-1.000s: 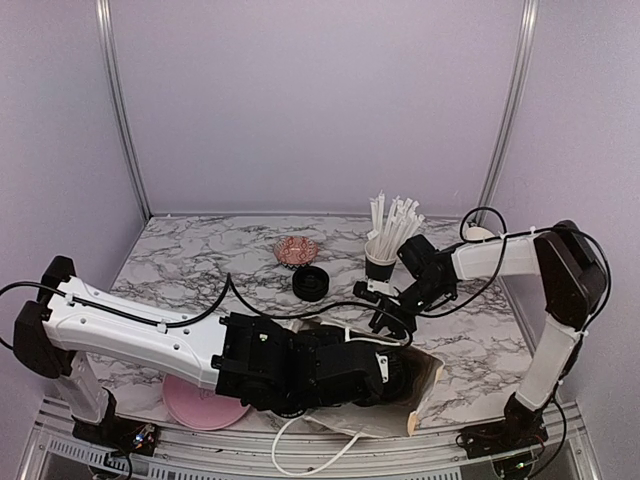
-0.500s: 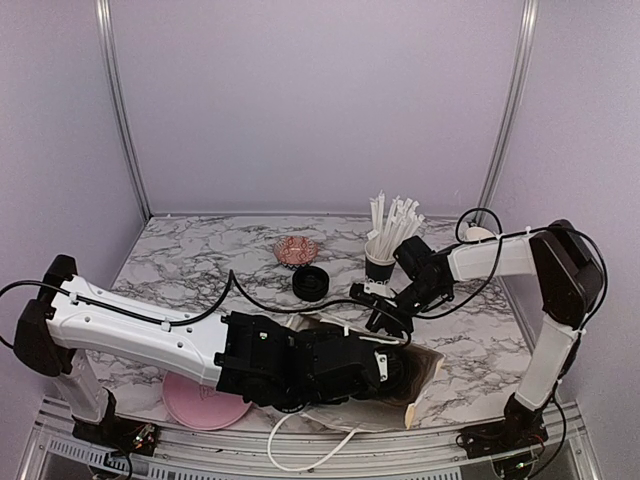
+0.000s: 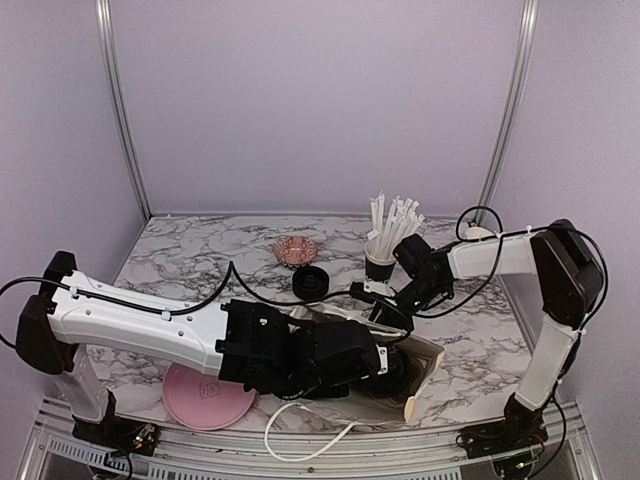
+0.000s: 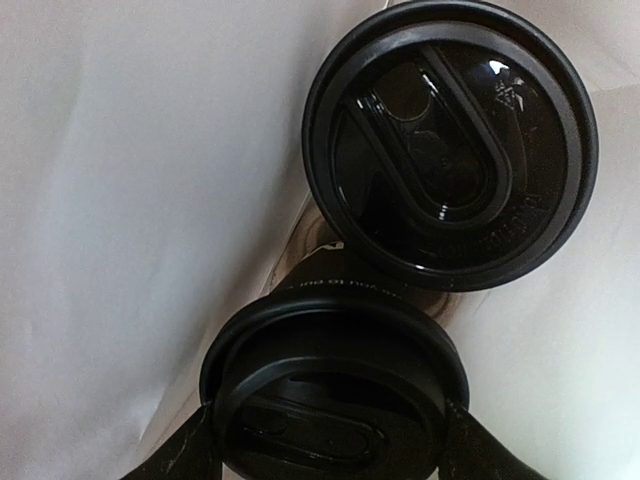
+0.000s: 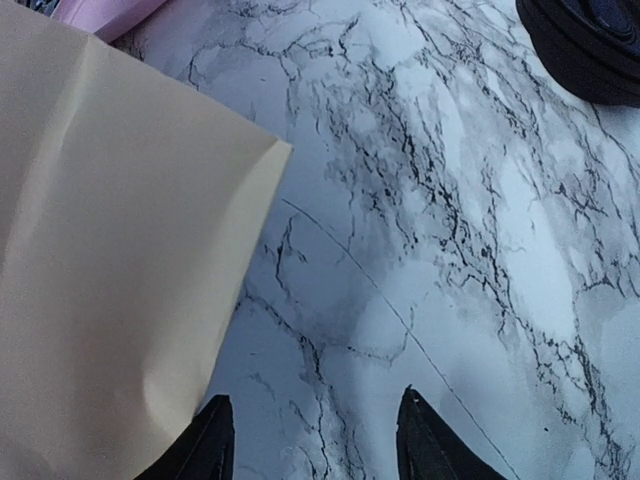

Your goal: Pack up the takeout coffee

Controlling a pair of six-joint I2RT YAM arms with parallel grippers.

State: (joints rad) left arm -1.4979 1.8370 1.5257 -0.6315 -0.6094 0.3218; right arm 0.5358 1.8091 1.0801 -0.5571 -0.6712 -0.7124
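Inside the paper bag (image 4: 120,200), the left pincer (image 4: 328,450) grips a lidded coffee cup (image 4: 330,380).
A second cup (image 4: 450,145) sits just beyond its fingertips, with the bag's pale wall close on the left. Both lids face back at the wrist, and the cups' long axes run ahead, deeper in. The right pincer (image 5: 315,440) hangs spread over the marble table (image 5: 450,250), the bag's edge just left and a loose lid (image 5: 590,50) ahead-right.

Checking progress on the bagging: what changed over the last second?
The left arm shifted up-frame in the top view, uncovering more of the pink plate; the left end effector stays inside the paper bag, fingers flanking a lidded cup. The right end effector, open, drew back slightly toward the straw cup. Black lid and patterned bowl unmoved.
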